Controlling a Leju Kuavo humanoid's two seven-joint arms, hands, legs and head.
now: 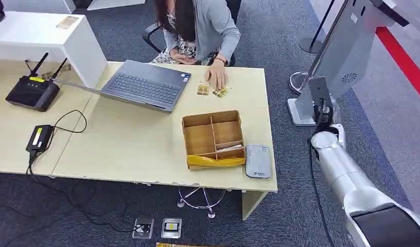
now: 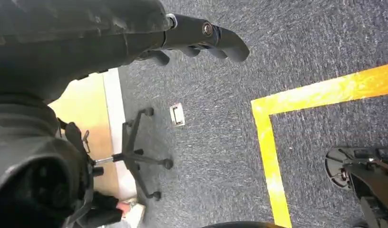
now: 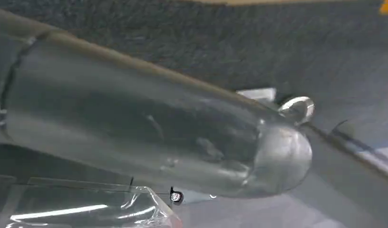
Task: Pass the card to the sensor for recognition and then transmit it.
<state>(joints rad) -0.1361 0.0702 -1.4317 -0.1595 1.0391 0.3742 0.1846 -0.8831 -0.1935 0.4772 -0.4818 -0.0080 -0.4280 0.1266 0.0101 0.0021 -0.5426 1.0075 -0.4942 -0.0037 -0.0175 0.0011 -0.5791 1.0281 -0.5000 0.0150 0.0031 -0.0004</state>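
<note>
Cards (image 1: 211, 90), two small yellowish ones as far as the head view shows, are lying on the far side of the table (image 1: 125, 149), well apart from both robot hands. The left hand (image 2: 197, 38) is hanging over the grey carpet with its dark fingers stretching out, away from the thumb and gripping nothing; a yellow floor line (image 2: 320, 90) and the base of an office chair (image 2: 135, 154) are showing beyond it. The right hand (image 1: 324, 105) is reaching out past the table's right end, just beside the foot of a grey kiosk (image 1: 342, 56), and I cannot tell how its fingers are lying. Nearer the table's front edge, a grey sensor (image 1: 258, 161) is resting just beside a divided wooden box (image 1: 213, 135). A person's hand (image 1: 217, 77) is touching the cards, and an open laptop (image 1: 143, 85) is sitting to their left.
</note>
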